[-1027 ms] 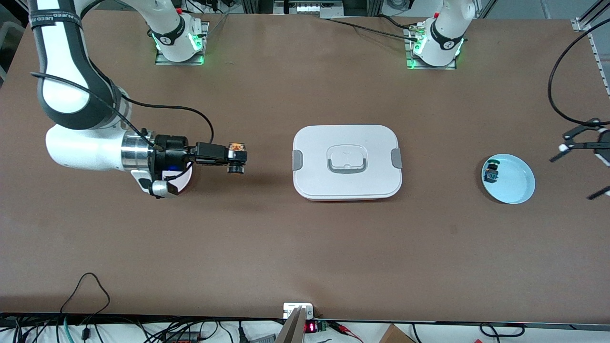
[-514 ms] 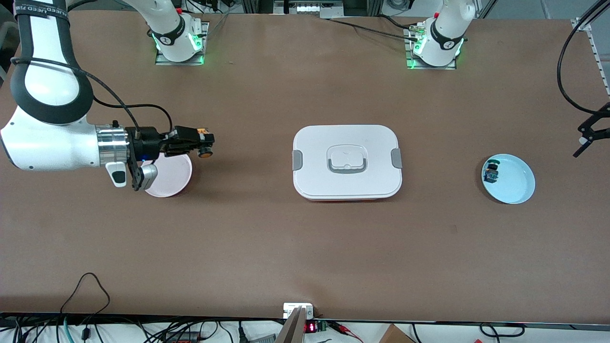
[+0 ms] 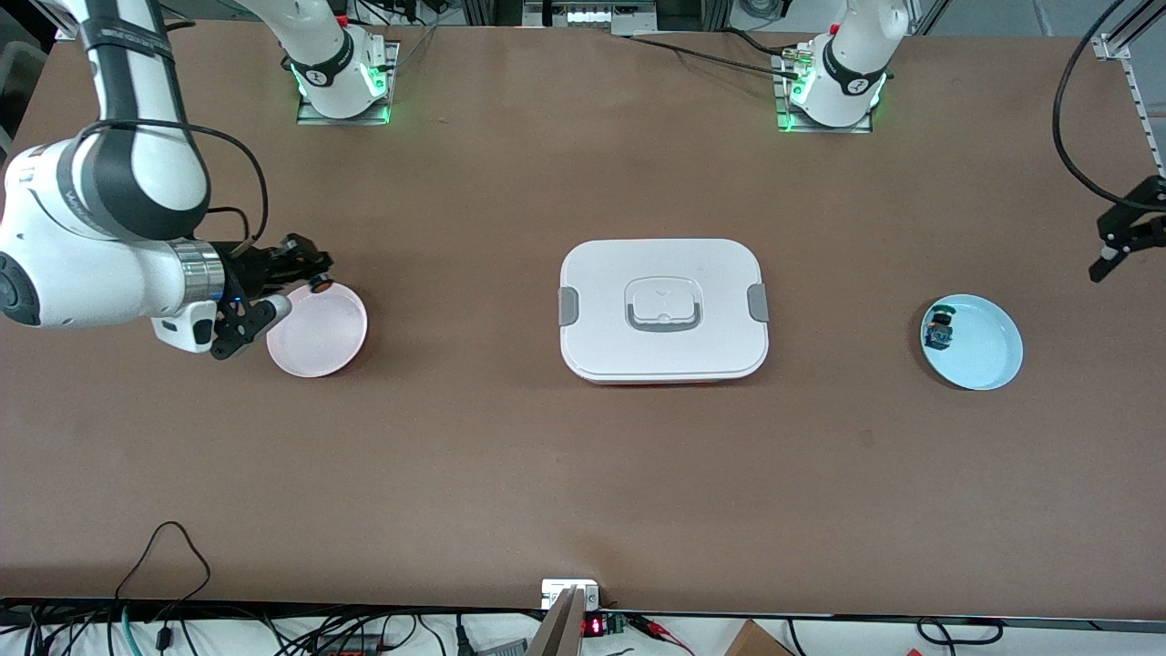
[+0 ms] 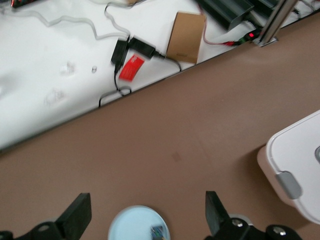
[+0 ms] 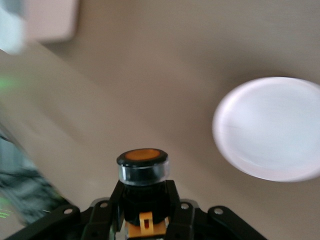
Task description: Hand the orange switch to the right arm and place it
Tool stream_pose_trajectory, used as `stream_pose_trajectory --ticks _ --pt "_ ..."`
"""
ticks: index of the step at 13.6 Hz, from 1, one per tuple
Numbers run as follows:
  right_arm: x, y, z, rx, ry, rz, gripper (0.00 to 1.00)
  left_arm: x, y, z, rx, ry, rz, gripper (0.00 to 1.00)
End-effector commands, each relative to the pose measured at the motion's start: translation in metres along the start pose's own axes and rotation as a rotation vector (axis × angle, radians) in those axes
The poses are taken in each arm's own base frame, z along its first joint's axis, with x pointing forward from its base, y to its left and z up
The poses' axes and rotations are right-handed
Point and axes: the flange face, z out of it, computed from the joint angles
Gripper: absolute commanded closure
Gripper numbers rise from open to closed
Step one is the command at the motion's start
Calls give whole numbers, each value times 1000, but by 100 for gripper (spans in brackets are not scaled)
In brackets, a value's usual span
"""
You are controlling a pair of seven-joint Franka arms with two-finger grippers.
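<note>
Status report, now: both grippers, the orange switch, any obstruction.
Right gripper shut on orange switch, over the pink plate rim. Left gripper open, waiting at its table end above the blue plate. Nothing obstructing the pink plate.

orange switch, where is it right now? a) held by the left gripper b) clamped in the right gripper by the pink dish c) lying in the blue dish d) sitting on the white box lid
b: the right gripper is shut on the orange switch at the edge of the pink dish, while the left gripper is open and holds nothing.
</note>
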Motion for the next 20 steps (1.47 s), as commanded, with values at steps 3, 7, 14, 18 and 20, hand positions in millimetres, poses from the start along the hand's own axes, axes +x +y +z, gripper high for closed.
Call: stream_pose_trajectory --ticks 3,7,14,18,20 --pt "-10 42 -19 -291 -43 -395 100 -8 35 -22 34 -165 -298 0" --pt "-17 76 10 -329 -35 -587 100 -24 38 -12 28 -288 -428 0" --pt "-15 87 65 -411 -38 -819 100 -18 32 16 20 -323 -422 0" --pt "-14 83 106 -447 -22 -849 100 -13 29 27 44 -316 -414 0" --pt "-12 76 124 -469 -15 -869 100 -6 27 32 49 -282 -406 0"
